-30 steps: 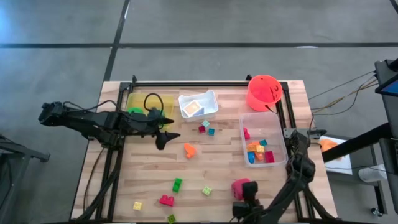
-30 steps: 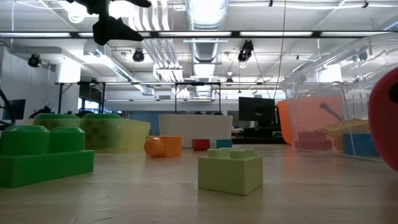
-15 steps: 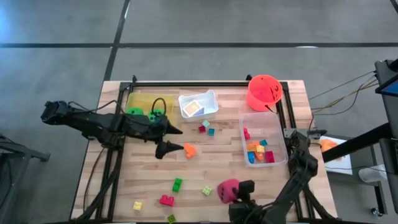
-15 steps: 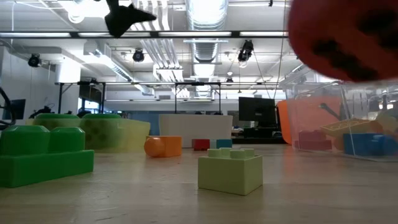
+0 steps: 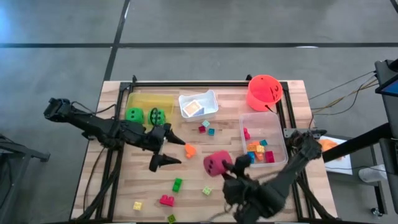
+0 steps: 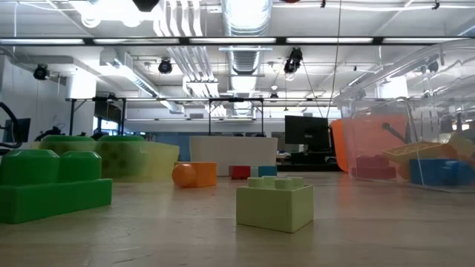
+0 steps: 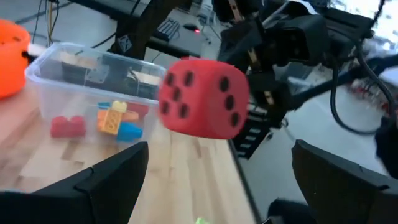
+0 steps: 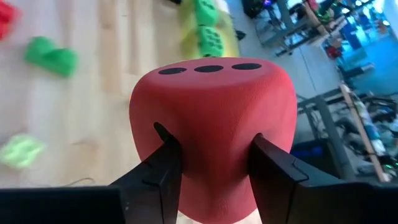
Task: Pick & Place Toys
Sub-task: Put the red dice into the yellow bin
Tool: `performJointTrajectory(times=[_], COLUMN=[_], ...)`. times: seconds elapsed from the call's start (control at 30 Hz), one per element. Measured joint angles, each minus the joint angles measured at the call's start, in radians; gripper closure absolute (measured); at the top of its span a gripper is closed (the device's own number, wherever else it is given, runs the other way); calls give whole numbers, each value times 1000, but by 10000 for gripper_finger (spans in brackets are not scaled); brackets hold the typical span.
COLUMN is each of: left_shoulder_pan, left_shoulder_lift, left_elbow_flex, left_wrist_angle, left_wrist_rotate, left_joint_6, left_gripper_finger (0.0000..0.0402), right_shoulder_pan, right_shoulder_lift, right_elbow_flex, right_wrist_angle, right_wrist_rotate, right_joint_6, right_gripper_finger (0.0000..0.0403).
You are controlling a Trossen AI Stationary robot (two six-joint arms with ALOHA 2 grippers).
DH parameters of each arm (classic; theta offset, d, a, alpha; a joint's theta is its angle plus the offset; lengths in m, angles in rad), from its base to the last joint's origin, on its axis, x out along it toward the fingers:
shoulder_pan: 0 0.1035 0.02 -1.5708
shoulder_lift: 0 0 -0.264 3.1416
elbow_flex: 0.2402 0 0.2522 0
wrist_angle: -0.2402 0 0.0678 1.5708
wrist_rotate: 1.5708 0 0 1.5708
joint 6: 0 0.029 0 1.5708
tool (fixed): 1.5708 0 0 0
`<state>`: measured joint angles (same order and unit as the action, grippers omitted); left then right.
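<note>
Orange-red bucket (image 5: 264, 91) sits at table's far edge, well beyond right pincer. Clear tray (image 5: 263, 138) w/ see-through walls lies just beside that pincer. White tray (image 5: 199, 104) & yellow tray (image 5: 151, 102) are near left pincer, on wooden table (image 5: 205, 177).

Even, bright overhead light fills the high view; the wooden table (image 5: 205, 140) is evenly lit, with only soft, short shadows under the arms. In the low view, ceiling strip lights (image 6: 237, 41) glare white across the upper frame, while the green brick (image 6: 52, 184) at lower left and the pale brick (image 6: 274, 202) near centre are soft, out of focus. The left wrist view is smeared, the red die (image 7: 205, 98) blurred at its edges. In the right wrist view the background bricks at upper left are blurred and the upper right is tinted blue
</note>
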<state>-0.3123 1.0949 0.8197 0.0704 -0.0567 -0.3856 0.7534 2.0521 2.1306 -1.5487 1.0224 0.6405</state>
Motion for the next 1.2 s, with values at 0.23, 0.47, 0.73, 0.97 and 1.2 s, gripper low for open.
performJointTrajectory(times=[0.23,0.47,0.73,0.97,1.2], left_shoulder_pan=[28,72,94,97,94], left_shoulder_lift=[81,126,122,149,152], left_elbow_flex=[71,110,112,112,111], left_wrist_angle=[3,1,65,98,126], left_wrist_rotate=[-3,-26,-27,20,110], left_joint_6=[-83,-72,-33,-3,103], left_gripper_finger=[21,21,21,21,22], right_shoulder_pan=[-129,-166,-176,-193,-205], right_shoulder_lift=[-55,-102,-120,-120,-121], right_elbow_flex=[-1,-2,-3,-4,-4], right_wrist_angle=[99,245,286,444,499], right_wrist_rotate=[1,-25,-36,-90,-142], right_joint_6=[-202,-406,-455,-627,-684], right_gripper_finger=[278,282,282,283,288])
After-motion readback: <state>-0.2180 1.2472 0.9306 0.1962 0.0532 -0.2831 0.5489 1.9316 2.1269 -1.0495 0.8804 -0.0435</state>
